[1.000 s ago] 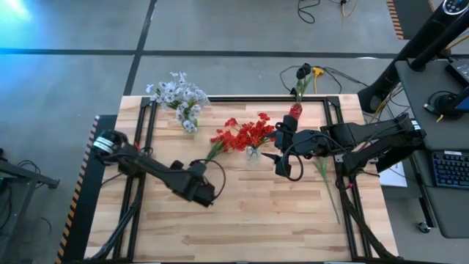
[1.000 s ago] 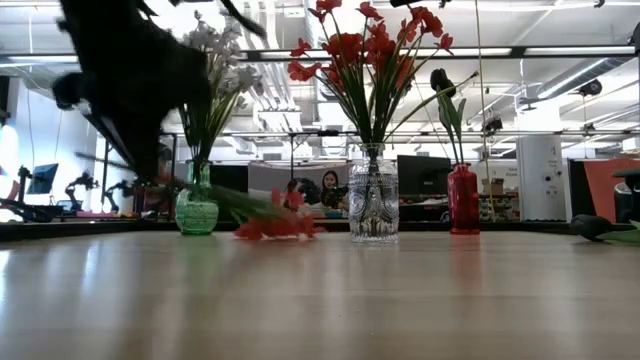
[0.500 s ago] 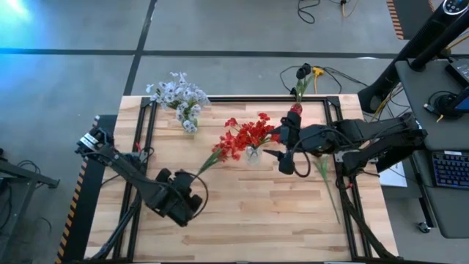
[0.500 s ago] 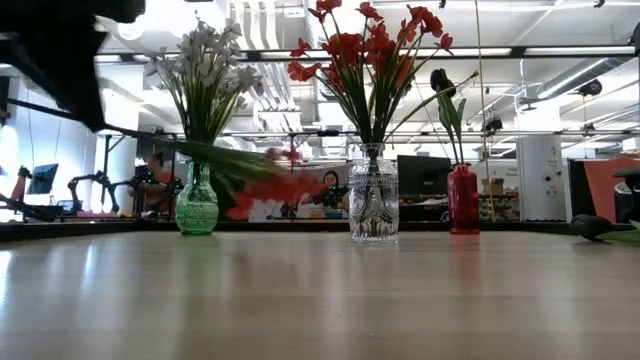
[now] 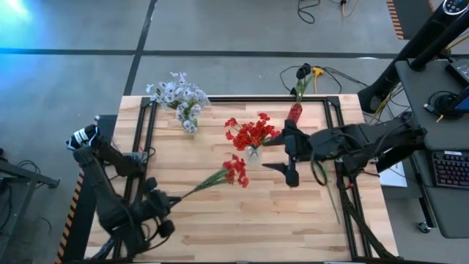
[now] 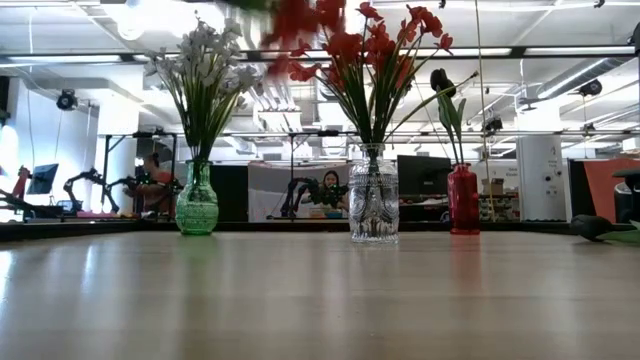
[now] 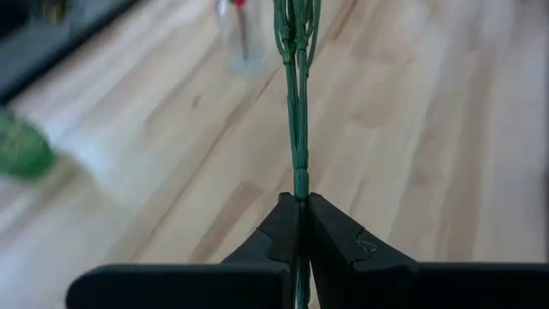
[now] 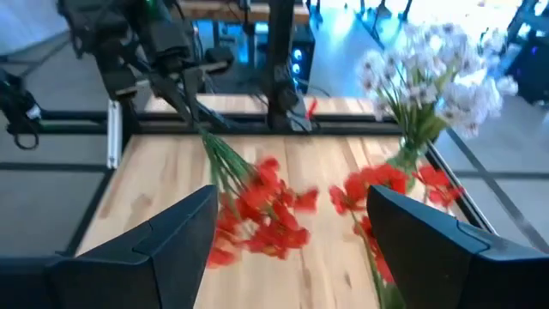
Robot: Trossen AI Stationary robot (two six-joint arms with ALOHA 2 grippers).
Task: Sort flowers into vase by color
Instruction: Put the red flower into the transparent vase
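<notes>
Near the clear vase [image 5: 253,153], which stands about the middle of the wooden surface [image 5: 308,220], a loose red flower spray [image 5: 236,171] is up in the air. Its blossoms are just beside the vase, on the side toward the left arm, and its long green stem [image 7: 297,129] runs away from the vase to the left claw [image 5: 150,207]. This claw is clamped tight on the lower end of the stem; the wrist view shows both fingers pressed together with the thin stem between them.

The right claw [image 5: 285,155] is on the other side of the clear vase, close to it, with the fingers wide apart and nothing between them.

The clear vase already has red flowers [image 6: 365,55] in it. Farther from it, a green vase [image 6: 197,205] has the pale flowers [image 5: 178,95], and a red vase [image 6: 462,200] has a dark one.

I judge the spray to be very light, but the stem is thin and can bend, and the heavy end is the blossoms, so it can swing and hang down. Taking the stem nearer to the blossoms would probably give more control. The stem looks smooth, so it may slip or turn in the fingers.
</notes>
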